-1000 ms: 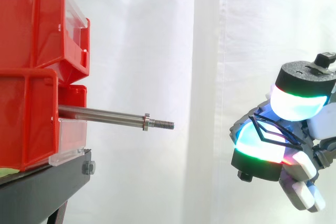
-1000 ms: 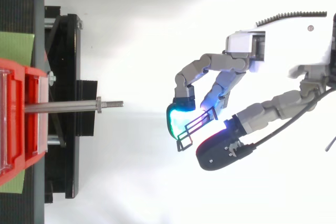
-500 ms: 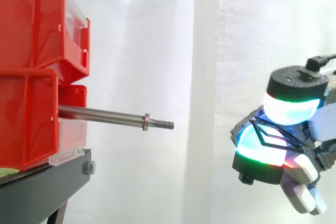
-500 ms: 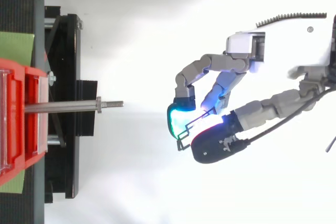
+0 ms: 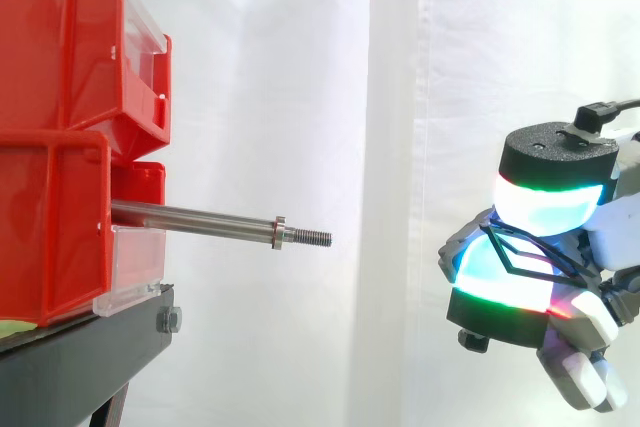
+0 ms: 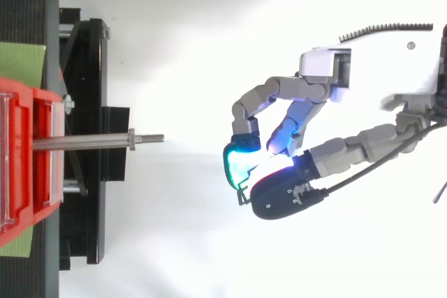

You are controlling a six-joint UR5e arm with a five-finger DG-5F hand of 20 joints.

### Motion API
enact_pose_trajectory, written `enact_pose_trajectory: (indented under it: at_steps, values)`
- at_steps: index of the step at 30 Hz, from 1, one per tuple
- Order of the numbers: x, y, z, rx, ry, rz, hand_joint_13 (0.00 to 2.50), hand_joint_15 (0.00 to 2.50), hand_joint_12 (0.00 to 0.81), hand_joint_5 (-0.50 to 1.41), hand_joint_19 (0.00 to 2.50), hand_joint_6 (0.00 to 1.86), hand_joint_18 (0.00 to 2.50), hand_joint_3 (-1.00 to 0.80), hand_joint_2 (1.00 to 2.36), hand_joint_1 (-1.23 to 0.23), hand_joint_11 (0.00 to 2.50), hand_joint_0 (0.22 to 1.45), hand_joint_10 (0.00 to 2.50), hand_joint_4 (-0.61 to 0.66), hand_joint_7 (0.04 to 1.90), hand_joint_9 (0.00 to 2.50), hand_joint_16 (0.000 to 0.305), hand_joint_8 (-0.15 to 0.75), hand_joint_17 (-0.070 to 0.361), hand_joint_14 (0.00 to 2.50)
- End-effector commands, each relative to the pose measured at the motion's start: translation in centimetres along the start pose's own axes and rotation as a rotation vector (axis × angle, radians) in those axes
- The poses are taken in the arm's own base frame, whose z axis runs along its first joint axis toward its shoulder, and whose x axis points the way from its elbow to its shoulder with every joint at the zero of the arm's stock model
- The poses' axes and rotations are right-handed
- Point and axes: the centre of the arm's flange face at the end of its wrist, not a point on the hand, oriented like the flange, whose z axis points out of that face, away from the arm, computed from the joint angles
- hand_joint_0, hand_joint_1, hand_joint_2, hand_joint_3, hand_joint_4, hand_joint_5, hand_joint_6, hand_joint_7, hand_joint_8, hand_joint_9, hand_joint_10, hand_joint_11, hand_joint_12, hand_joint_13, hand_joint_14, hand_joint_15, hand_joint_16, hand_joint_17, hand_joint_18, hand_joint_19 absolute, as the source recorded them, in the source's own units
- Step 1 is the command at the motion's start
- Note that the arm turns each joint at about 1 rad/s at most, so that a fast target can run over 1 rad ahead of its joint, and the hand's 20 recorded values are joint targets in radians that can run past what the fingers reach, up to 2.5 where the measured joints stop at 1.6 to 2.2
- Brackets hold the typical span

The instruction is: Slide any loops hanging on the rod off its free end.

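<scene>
Two stacked red bins [image 5: 60, 147] sat on a black stand [image 5: 80, 367], well apart from the hand [image 6: 349, 150], their contents hidden. A steel rod [image 5: 200, 219] with a threaded tip pointed from them toward the hand, whose curled fingers pinched a thin black wire loop [image 5: 514, 270] between glowing pads [image 5: 545, 209]

The hand [image 6: 300, 90] is in the right part of the frame in both views, with the wrist at the right edge. In the top view the fingers reach to the left and bend at their ends, and the thumb comes from the lower right to meet them. In the side view the fingertips [image 5: 550, 205] stand close together, one pad above the other, glowing cyan with green and red edges. They pinch a thin black loop [image 5: 507, 267].
</scene>
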Motion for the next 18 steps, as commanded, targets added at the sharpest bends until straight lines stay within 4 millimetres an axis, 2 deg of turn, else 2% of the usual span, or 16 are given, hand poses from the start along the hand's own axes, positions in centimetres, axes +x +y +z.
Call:
enact_pose_trajectory:
  at_steps: [1, 3, 10, 18]
  values:
    - [0.2, 0.04, 0.03, 0.001, -0.004, -0.001, 0.95, 0.52, 0.398, -0.15, 0.73, 0.86, 0.82, -0.15, 1.03, -0.64, 0.5, 0.56, 0.02, 0.22, 1.31, 0.96, 0.069, 0.323, 0.155, 0.02]
    - [0.18, -0.03, 0.01, 0.003, -0.006, -0.001, 0.94, 0.53, 0.402, -0.16, 0.73, 0.86, 0.82, -0.11, 1.03, -0.71, 0.5, 0.57, 0.02, 0.22, 1.29, 0.92, 0.069, 0.322, 0.156, 0.02]
    - [0.24, -0.03, 0.01, 0.005, -0.009, -0.002, 0.92, 0.53, 0.394, -0.18, 0.72, 0.87, 0.81, -0.14, 1.03, -0.78, 0.52, 0.59, 0.02, 0.22, 1.26, 0.88, 0.069, 0.312, 0.156, 0.02]
    - [0.24, -0.05, 0.0, 0.007, -0.009, -0.002, 0.93, 0.52, 0.392, -0.17, 0.71, 0.87, 0.82, -0.26, 1.02, -0.71, 0.51, 0.59, 0.02, 0.25, 1.26, 0.92, 0.069, 0.316, 0.154, 0.02]
